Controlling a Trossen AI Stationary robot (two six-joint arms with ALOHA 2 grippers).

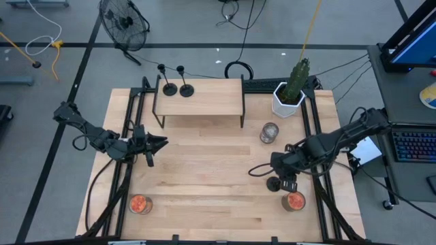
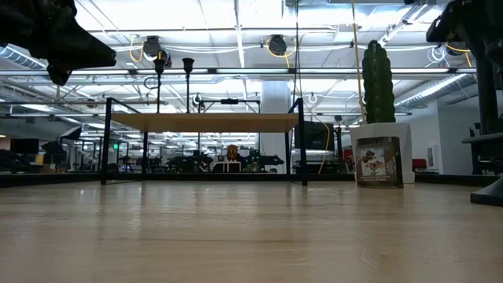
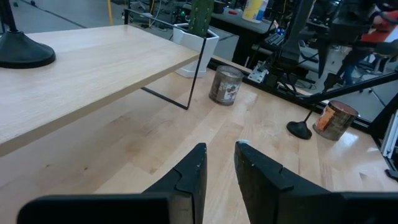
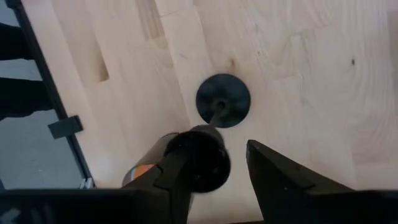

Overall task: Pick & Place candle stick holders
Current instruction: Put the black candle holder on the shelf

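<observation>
No text or label can be read.

Bright overhead ceiling lights [image 2: 236, 16] glare; table [image 1: 204, 170] evenly lit, soft shadows.

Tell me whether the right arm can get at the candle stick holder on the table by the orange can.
Probably yes: the right tool hangs open directly above that holder, nothing lying between; the orange can stands beside it.

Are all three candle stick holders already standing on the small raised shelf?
No, only two holders stand on the shelf; the third holder is on the table.
</observation>
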